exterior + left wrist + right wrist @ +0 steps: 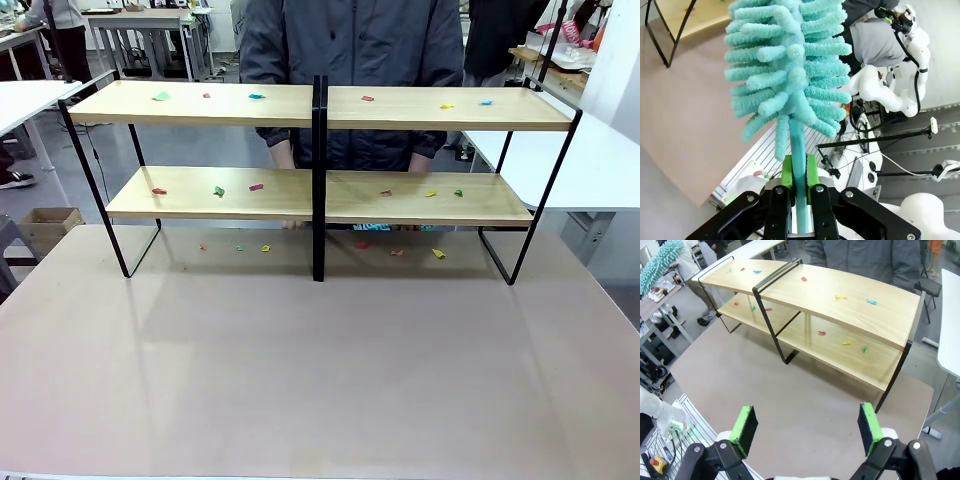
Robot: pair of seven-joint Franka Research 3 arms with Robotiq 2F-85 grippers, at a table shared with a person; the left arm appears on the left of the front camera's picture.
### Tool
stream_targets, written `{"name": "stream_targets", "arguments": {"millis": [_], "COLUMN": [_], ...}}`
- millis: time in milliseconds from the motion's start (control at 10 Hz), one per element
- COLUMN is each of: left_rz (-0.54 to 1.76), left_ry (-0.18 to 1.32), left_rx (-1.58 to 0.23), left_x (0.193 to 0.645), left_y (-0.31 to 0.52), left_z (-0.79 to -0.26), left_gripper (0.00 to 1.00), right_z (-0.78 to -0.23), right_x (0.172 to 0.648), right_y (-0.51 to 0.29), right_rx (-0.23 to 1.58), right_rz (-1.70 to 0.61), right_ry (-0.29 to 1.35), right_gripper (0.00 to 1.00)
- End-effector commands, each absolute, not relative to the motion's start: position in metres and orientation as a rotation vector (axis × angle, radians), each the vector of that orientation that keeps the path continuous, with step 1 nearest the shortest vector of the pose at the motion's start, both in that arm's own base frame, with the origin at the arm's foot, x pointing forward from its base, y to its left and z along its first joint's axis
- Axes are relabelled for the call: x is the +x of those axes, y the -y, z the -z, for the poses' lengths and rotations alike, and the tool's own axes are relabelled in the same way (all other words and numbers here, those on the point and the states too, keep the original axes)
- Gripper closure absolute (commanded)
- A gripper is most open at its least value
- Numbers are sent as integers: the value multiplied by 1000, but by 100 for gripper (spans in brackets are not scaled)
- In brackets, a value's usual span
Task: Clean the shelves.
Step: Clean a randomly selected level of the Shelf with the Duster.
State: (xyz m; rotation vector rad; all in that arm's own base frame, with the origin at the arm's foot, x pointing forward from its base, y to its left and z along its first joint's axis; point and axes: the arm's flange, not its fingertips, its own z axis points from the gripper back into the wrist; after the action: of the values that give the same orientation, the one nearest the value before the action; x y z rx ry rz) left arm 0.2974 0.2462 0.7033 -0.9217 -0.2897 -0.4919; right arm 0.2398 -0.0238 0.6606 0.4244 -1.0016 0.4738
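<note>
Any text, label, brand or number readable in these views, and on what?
None readable in any view.
Two-tier light wooden shelves on a black metal frame: no label.
Small coloured scraps on the boards: no print visible.
Fluffy teal duster in the left gripper: no brand showing.
Pink-and-white packages on the far right table: too blurred.

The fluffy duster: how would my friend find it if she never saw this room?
Find the shelves, the wide wooden rack on the table, then look beyond their left end to the robot's left gripper. Its green pads are shut on a thin teal handle topped by the duster. Unlike the flat coloured scraps on the boards, it is big, fuzzy and teal.
</note>
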Motion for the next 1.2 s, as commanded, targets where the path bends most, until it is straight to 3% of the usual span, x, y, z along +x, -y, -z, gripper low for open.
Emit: {"name": "stream_targets", "arguments": {"millis": [0, 500, 600, 700, 800, 1000, 1100], "left_rz": [476, 476, 490, 509, 550, 616, 639], "left_ry": [306, 306, 293, 146, 69, -121, -111], "left_rx": [-927, -927, -918, -860, -793, -588, -587], "left_x": [296, 296, 297, 287, 259, 185, 152], "left_y": [-245, -245, -247, -220, -201, -185, -190], "left_z": [-709, -709, -704, -721, -727, -690, -676], "left_gripper": [100, 100, 88, 88, 88, 88, 88], "right_z": [-660, -660, -660, -660, -660, -660, -660], "right_x": [240, 240, 240, 240, 240, 240, 240], "right_y": [24, 24, 24, 24, 24, 24, 24], "right_rx": [426, 426, 426, 426, 426, 426, 426], "right_rz": [-473, -473, -473, -473, -473, -473, -473], "right_ry": [1002, 1002, 1002, 1002, 1002, 1002, 1002], "right_gripper": [0, 0, 0, 0, 0, 0, 0]}}
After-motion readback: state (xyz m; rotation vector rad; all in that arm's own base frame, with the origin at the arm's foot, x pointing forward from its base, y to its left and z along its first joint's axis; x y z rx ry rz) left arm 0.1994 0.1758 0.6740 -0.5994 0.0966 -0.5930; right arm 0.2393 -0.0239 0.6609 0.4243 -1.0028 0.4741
